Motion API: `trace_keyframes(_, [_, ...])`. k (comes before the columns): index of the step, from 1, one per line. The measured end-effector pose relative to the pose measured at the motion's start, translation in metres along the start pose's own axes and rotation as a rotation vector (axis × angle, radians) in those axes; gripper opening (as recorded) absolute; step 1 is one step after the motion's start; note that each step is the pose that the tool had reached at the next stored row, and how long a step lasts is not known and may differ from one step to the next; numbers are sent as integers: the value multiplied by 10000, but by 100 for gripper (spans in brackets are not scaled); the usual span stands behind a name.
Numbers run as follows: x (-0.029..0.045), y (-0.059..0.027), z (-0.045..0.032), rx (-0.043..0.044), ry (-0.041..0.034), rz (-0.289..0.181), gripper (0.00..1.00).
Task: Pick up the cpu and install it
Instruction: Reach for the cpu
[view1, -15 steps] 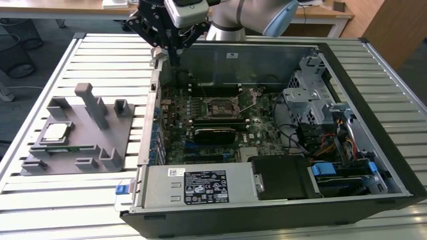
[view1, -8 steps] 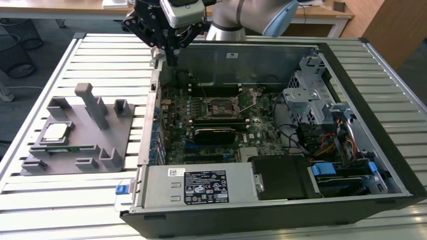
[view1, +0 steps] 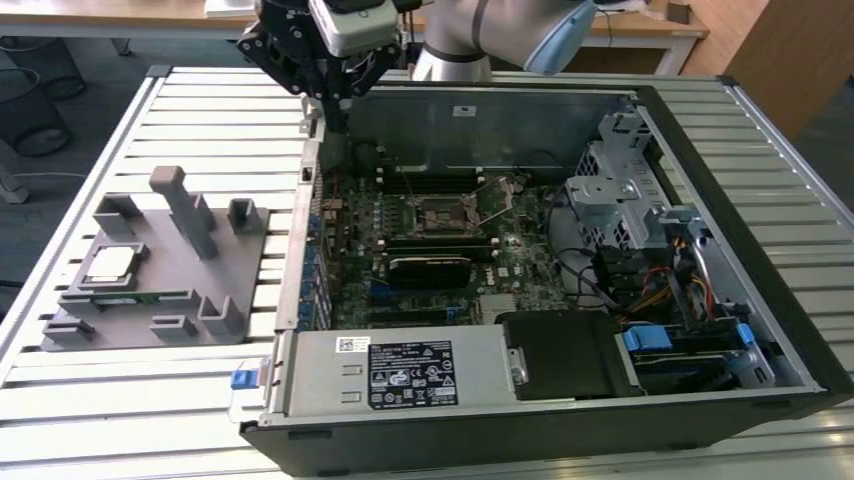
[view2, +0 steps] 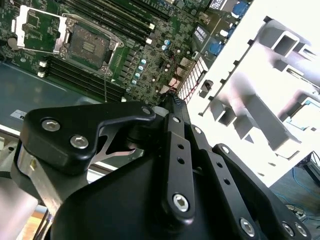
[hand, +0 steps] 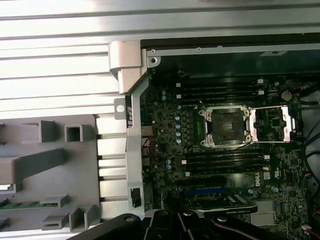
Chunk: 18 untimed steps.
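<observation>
1. Hovering the tool (view1: 327, 88) high over the case (view1: 507, 120), above its far corner on the exterior view's left. Carrying nothing visible. Fully closed.
2. Finding the cpu (view1: 114, 263) lying flat, metal top up, in a pocket of the grey fixture (view1: 80, 335). Sitting outside the case on the exterior view's left, well apart from the tool. Judging the pocket as squaring it up for a top-down grab.
3. Seeing the socket (hand: 226, 122) mid-board inside the case, looking bare, with the load plate (hand: 272, 122) flipped open beside it. Judging it as readied for the chip; install not yet done.
4. Noting a green memory stick (view1: 140, 296) slotted in the same fixture, also outside the case.
5. Flagging obstructions:
   - fixture posts (view1: 180, 205) standing between cpu and case
   - case side wall (view1: 296, 270) rising between fixture and board
   - drive cage (view1: 621, 190) and cables (view1: 641, 290) sitting at the case's opposite side, away from the socket
6. Resting everything on the slatted desk (view1: 134, 400).
</observation>
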<state>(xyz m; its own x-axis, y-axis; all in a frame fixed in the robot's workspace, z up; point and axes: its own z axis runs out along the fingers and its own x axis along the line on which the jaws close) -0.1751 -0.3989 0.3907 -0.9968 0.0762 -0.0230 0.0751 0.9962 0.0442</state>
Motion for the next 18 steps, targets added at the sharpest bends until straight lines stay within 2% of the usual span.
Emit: trace_keyframes(18, [252, -19, 8, 2, 31, 1, 11])
